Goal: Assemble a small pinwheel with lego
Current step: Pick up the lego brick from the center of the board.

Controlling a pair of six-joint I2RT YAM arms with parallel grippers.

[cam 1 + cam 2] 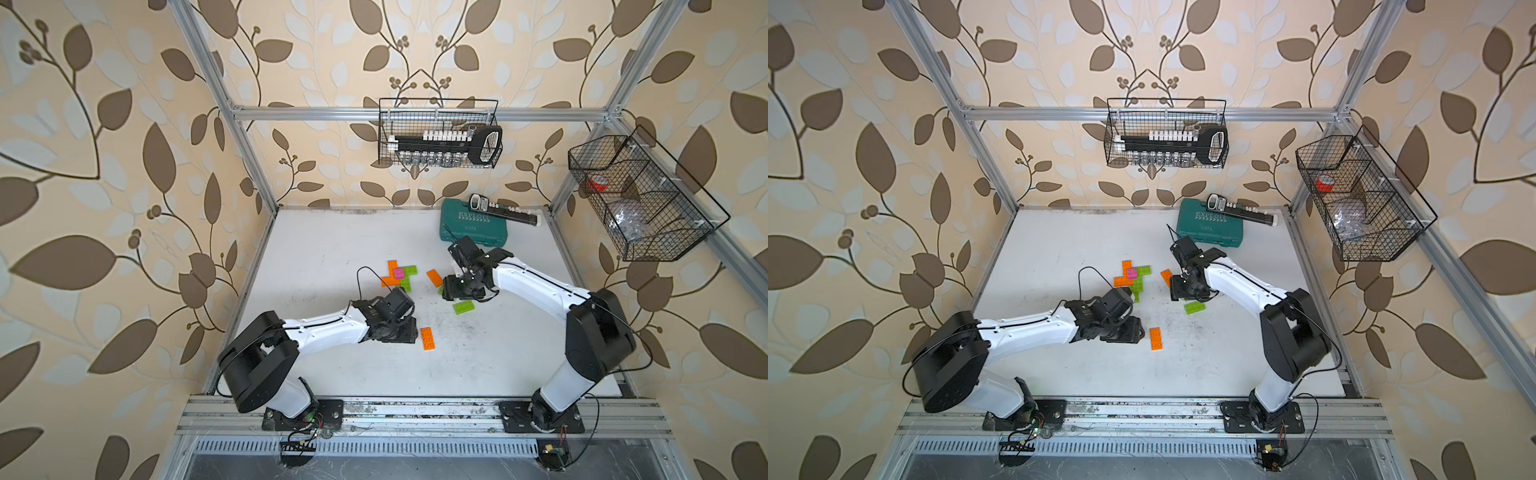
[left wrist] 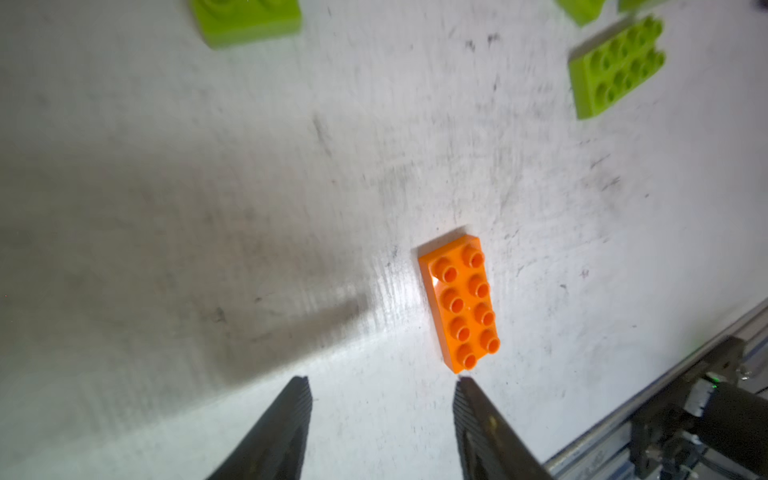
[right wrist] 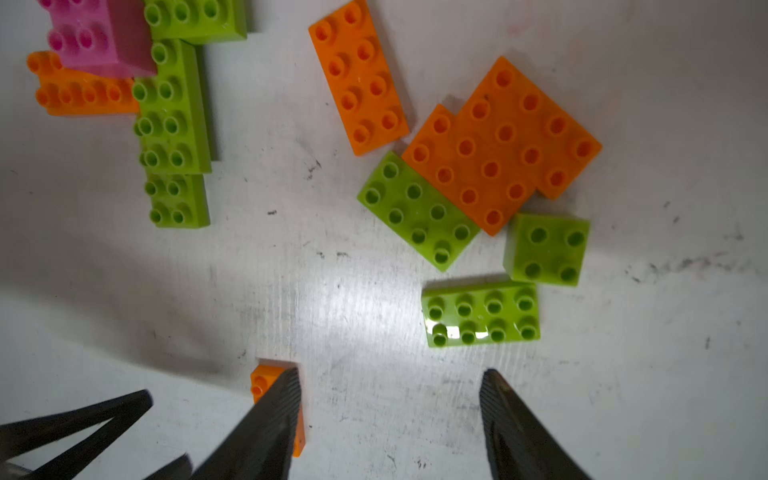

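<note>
2 arms (image 1: 324, 328): white shells, black joints, thin black cables (image 1: 368, 267), ribbed black fingers (image 2: 286, 428), black base plates (image 1: 330, 409) w/ screws.

Teal tool case (image 1: 1204, 232) lid: "EXPLOIT" is printed in pale capitals.
Smaller print beneath: cannot be read.

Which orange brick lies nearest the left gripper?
The lone orange brick beside the left gripper, studs up; the other orange bricks lie farther back.

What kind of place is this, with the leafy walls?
Probably a robot practice booth, not a home room: the left arm and right arm are bolted to a metal rail, a silver frame boxes in the white table, and a wire basket of tools hangs from it.
</note>
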